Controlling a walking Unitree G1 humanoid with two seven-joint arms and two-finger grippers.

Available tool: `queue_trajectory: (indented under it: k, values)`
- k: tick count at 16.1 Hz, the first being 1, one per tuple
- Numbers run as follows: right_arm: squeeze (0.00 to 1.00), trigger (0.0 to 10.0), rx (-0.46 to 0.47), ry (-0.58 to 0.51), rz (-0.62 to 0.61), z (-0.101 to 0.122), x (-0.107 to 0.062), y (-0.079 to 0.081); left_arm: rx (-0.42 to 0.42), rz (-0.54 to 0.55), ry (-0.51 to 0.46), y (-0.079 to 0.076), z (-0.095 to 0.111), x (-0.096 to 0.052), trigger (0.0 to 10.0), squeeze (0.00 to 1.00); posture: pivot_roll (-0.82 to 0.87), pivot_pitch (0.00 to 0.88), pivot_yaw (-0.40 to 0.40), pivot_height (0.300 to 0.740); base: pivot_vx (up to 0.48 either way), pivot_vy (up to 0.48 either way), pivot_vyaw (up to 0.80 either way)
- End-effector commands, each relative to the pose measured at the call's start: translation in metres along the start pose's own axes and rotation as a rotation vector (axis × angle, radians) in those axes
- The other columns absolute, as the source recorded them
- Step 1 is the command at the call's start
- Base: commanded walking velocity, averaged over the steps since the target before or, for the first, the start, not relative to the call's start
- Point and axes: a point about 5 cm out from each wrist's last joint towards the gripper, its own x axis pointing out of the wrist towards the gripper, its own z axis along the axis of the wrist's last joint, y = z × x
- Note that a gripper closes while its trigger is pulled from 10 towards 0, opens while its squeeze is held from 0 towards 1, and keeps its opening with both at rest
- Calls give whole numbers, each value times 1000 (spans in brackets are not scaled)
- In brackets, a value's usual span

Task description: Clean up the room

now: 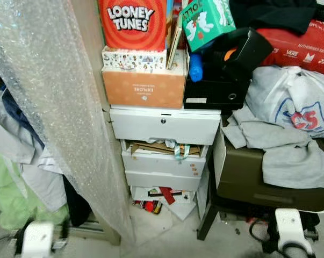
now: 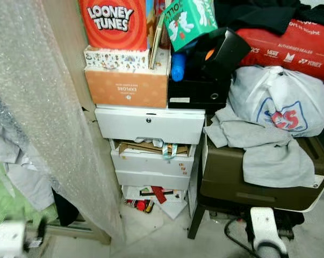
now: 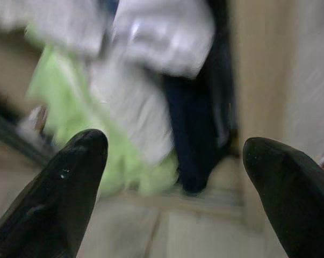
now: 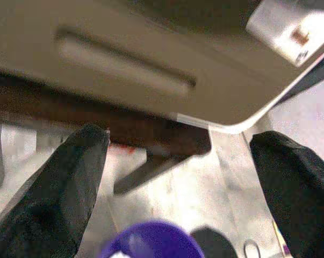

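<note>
Both grippers hang low with fingers spread and empty: the left gripper (image 3: 172,161) faces blurred hanging clothes (image 3: 151,80), the right gripper (image 4: 178,161) the olive box (image 1: 258,177). A purple object (image 4: 153,242) lies under the right one. Bubble wrap (image 1: 49,97) hangs left of the white drawers (image 1: 164,126). Above, an orange "Looney Tunes" box (image 1: 132,21) and a red Vans box (image 1: 307,45).

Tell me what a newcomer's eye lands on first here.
The red Looney Tunes box tops the stack on the white drawer unit, whose middle drawer gapes with cardboard. A sheet of bubble wrap hangs to the left, and grey clothes sprawl over the dark box on the right.
</note>
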Motion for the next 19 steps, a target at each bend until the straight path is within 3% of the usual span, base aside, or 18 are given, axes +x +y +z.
queue_trajectory:
  k: [1, 5, 8, 9, 11, 13, 15, 18, 19]
  values:
    - [0, 10000, -7, 64, 20, -12, -1, 4, -1, 59, 99, 13, -18, -1, 10000, 0, -16, 0, -2, 740, 0, 0, 0]
    - [0, 10000, 59, 249, 102, -32, -3, 14, 88, 77, 273, 13, -46, 5, 10000, 0, -17, 0, -9, 740, 0, 0, 0]
    - [0, 10000, 145, 382, 250, -43, -11, 31, 113, 110, 424, 8, -59, 14, 10000, 0, -15, 0, -27, 740, 0, 0, 0]
    - [0, 10000, 160, 414, 278, -45, -12, 34, 87, 116, 457, 7, -60, 17, 10000, 0, -17, 0, -32, 740, 0, 0, 0]
    - [0, 10000, 74, 408, 362, -40, -10, 39, 64, 109, 526, -1, -62, 21, 10000, 0, -31, 0, -40, 740, 0, 0, 0]
    - [0, 10000, 109, 415, 358, -34, -6, 43, 39, 41, 645, -16, -71, 18, 10000, 0, -32, 0, -36, 740, 0, 0, 0]
    - [0, 10000, 59, 404, 333, -27, -4, 50, 103, -51, 747, -29, -81, 8, 10000, 0, -25, 0, -39, 740, 0, 0, 0]
    - [0, 10000, -10, 428, 413, -32, -19, 76, 62, -67, 725, -39, -73, 16, 10000, 0, -14, 0, -45, 740, 0, 0, 0]
    - [0, 10000, -15, 434, 408, -34, -20, 76, 54, -69, 721, -41, -71, 18, 10000, 0, -15, 0, -43, 740, 0, 0, 0]
